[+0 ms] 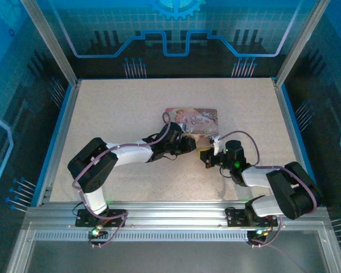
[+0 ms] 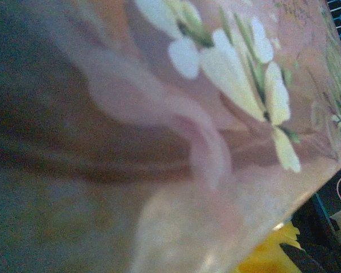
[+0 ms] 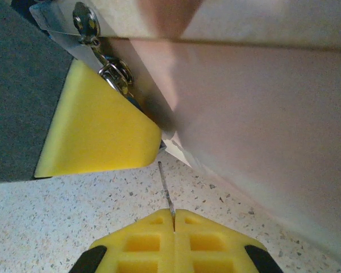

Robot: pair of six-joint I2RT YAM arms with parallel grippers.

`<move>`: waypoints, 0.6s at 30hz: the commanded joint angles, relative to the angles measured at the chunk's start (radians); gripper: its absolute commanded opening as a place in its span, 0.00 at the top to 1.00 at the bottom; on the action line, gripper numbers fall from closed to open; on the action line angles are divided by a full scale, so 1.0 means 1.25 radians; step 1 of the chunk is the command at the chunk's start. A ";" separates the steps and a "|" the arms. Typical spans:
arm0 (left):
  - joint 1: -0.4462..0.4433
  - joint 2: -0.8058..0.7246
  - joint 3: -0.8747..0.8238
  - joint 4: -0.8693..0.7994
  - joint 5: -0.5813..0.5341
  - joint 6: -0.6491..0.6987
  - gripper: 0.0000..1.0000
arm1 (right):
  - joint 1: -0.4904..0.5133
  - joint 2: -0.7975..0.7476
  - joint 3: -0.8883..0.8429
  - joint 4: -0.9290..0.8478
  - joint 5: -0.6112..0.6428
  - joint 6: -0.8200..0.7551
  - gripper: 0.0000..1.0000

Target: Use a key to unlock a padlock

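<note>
Right wrist view: right claw (image 3: pixel 174 219) pinches the key (image 3: pixel 166 187), tip toward the padlock (image 3: pixel 118 77); blade should enter it squarely, slowly; left claw (image 1: pixel 186 145) state cannot be told.

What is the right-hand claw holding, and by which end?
The right gripper pinches the key by its near end, the thin blade sticking out toward the tin box.

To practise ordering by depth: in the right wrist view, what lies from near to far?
Yellow-fingered right gripper → slim dark metal key → yellow wedge-shaped pad → shiny silver metal fitting on the pink tin box.
</note>
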 commanded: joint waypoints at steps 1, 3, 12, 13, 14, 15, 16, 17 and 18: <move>0.007 -0.041 0.021 0.041 0.026 -0.020 0.91 | 0.009 0.002 0.003 0.023 -0.011 -0.017 0.98; 0.008 -0.043 0.020 0.040 0.025 -0.021 0.91 | 0.008 -0.004 -0.001 0.020 -0.008 -0.019 0.98; 0.032 -0.058 0.015 0.036 0.064 -0.046 0.92 | 0.009 -0.055 -0.018 0.000 -0.009 -0.038 0.98; 0.035 -0.060 0.013 0.037 0.074 -0.052 0.92 | 0.008 -0.064 -0.021 -0.003 -0.009 -0.042 0.98; 0.040 -0.062 0.011 0.037 0.085 -0.058 0.92 | 0.008 -0.074 -0.023 -0.006 -0.010 -0.045 0.97; 0.045 -0.063 0.011 0.036 0.097 -0.066 0.92 | 0.008 -0.082 -0.023 -0.010 -0.012 -0.049 0.97; 0.046 -0.063 0.011 0.037 0.105 -0.072 0.92 | 0.007 -0.087 -0.024 -0.015 -0.014 -0.053 0.97; 0.048 -0.063 0.013 0.034 0.112 -0.076 0.92 | 0.008 -0.092 -0.023 -0.020 -0.013 -0.057 0.97; 0.049 -0.063 0.013 0.032 0.118 -0.079 0.92 | 0.007 -0.091 -0.022 -0.022 -0.015 -0.061 0.97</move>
